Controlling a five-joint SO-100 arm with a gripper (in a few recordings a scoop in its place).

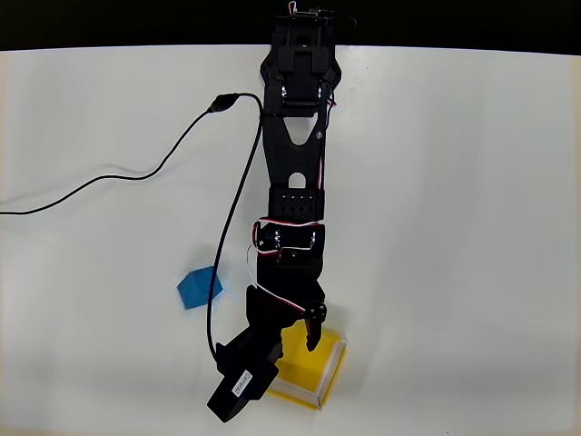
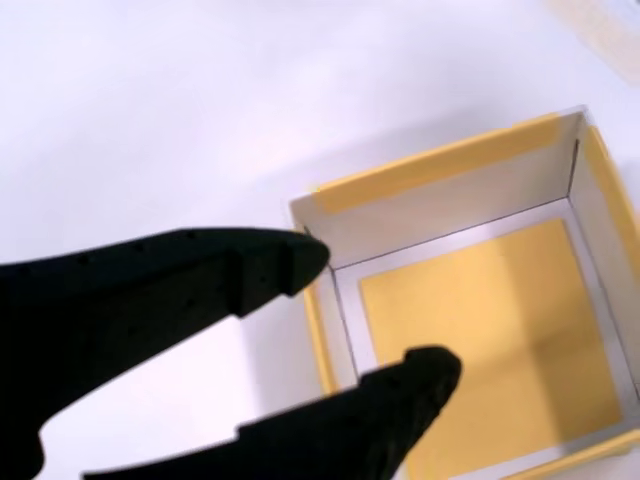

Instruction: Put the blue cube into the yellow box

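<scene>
1. Small matte bright-blue cube (image 1: 199, 288): lying on the white counter (image 1: 454, 227) in the overhead view, to the left of the black arm (image 1: 292, 182), held by nothing and touching nothing else.
2. Square shallow yellow box with thin pale rim (image 1: 329, 372): standing on the counter below and to the right of the blue cube in the overhead view, well apart from it; its left part hidden under the arm. In the wrist view (image 2: 480, 330), a yellow floor, greyish inner walls, nothing seen inside.
3. Black two-finger gripper (image 1: 304, 338): hanging over the left part of the yellow box in the overhead view. In the wrist view (image 2: 375, 315), fingers spread apart with a clear gap between the tips and nothing held; upper fingertip (image 2: 290, 262) over the upper-left corner of the box, lower fingertip (image 2: 430, 375) over the yellow floor.
4. Black arm: reaching from the top edge of the counter downward in the overhead view, with red and white wires along its joints.
5. Thin black cable (image 1: 136, 173): running over the counter from the left edge to the arm, well above the blue cube.
</scene>
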